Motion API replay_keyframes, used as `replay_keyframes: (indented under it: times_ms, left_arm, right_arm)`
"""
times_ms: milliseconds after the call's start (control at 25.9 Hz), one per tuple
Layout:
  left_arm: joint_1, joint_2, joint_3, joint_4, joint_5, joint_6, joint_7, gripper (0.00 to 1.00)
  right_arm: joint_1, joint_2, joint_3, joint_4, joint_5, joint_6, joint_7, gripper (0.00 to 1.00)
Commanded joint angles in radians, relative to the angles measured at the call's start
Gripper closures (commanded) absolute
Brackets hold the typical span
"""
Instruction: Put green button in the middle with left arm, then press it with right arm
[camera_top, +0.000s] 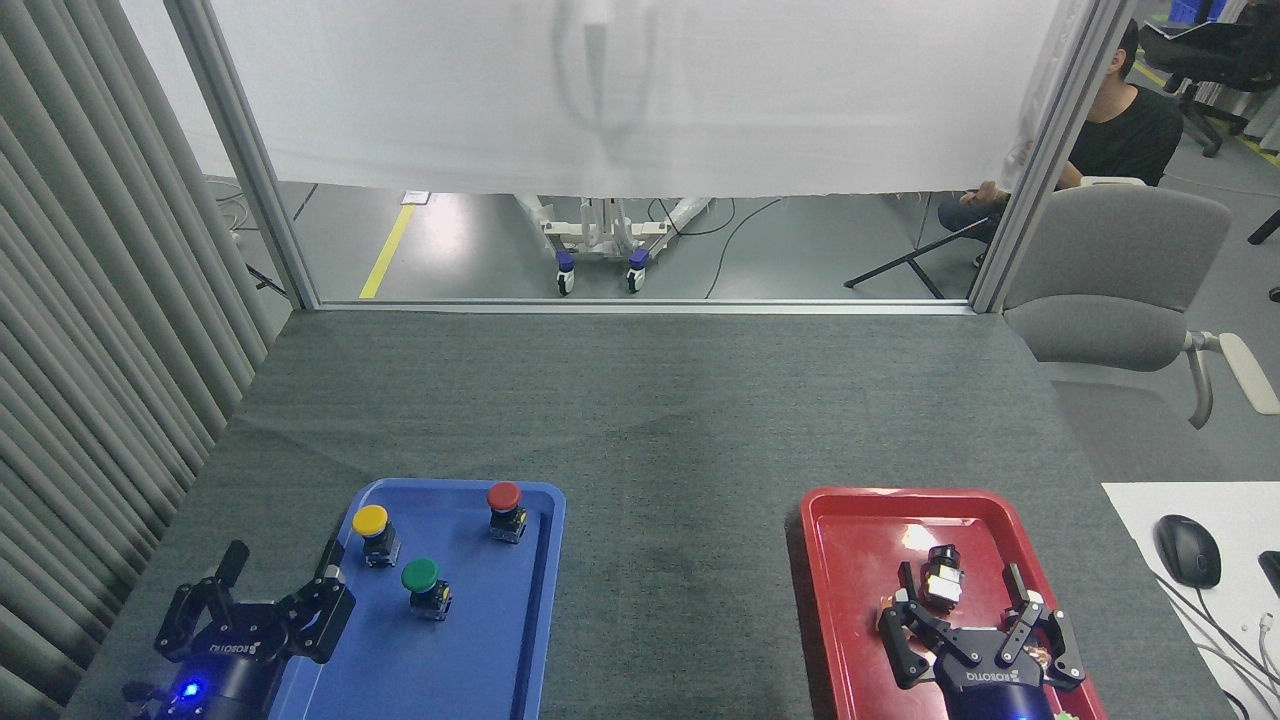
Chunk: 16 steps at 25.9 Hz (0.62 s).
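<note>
Dark grey felt tabletop (640, 420) holds a blue plastic tray (500, 650) where the green domed push-button (421, 577) stands upright, just right of the open, empty left gripper (282, 570). Right gripper (965, 590) hovers open over a red plastic tray (850, 600).

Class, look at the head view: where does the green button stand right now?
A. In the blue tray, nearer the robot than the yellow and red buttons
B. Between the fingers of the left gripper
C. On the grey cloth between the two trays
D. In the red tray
A: the green button stands in the blue tray, below the yellow button and red button in the view, with the open left gripper beside the tray, not touching it.
</note>
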Motion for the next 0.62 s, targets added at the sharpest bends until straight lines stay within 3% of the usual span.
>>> replay_keyframes:
  times_ms: [0,579]
  left_arm:
    - [-0.001,0.000,0.000,-0.001,0.000,0.000,-0.002,0.01]
    - [-0.012,0.001,-0.020,0.014,-0.012,0.001,-0.059,0.01]
  right_arm:
    - [0.001,0.000,-0.002,0.004,-0.002,0.000,0.000,0.00]
    - [-0.002,0.006,0.008,0.007,-0.002,0.000,0.000,0.00]
